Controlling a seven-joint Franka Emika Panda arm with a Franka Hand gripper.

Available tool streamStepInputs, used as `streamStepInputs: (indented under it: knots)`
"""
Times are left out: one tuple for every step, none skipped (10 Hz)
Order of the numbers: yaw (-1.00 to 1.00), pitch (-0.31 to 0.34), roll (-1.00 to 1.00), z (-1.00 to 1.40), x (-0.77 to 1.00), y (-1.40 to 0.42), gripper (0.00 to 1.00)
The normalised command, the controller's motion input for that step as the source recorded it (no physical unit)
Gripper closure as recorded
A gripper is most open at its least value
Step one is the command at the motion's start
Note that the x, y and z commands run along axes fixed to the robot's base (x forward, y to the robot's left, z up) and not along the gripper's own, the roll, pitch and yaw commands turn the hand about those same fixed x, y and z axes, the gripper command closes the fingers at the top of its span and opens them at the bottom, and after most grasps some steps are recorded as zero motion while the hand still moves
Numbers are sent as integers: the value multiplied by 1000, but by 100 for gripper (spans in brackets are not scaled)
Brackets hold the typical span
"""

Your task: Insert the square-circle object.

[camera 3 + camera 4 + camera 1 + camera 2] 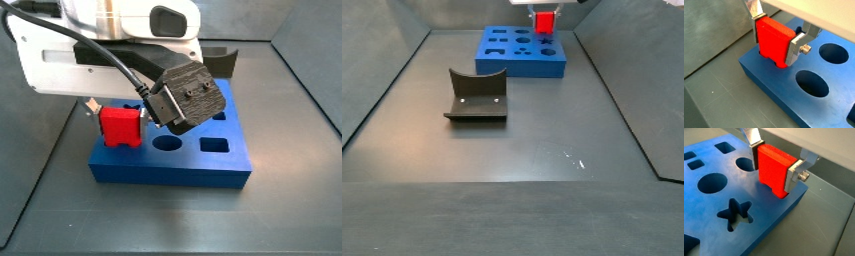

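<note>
One piece held: the square-circle object, bright red, upright
Gripper: above the blue board, jaws clamped on the red piece's sides
Prongs: at the board's top face, near a corner
Fixture: well apart on the floor

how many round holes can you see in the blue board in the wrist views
2. One wrist view shows two round holes on the blue board beside the end effector, which grips the square-circle object. Another shows the same two. More may be hidden.
</note>
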Motion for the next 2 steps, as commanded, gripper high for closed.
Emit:
streamStepInputs:
  knots:
    - [-3, -43, -169, -143, 0, 94, 100]
    - [0, 0, 0, 0, 0, 0, 100]
